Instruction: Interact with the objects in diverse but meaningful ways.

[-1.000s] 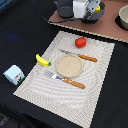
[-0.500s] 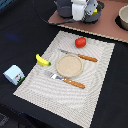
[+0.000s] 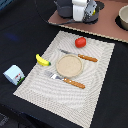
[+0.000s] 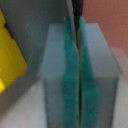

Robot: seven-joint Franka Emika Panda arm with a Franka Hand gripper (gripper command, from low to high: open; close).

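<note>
Fingers (image 4: 79,75) pressed together — arm apparently barely shifted, banana (image 3: 43,60) and tomato (image 3: 80,42) unmoved.

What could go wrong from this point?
The gripper sits low over the grey pan at the table's far edge; a sideways move may shove the pan. Its teal pads look pressed together, so it must open before grasping. The banana overhangs the placemat edge and may roll.

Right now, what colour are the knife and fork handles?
Orange, on both the knife and the fork; clearest in the exterior view.
</note>
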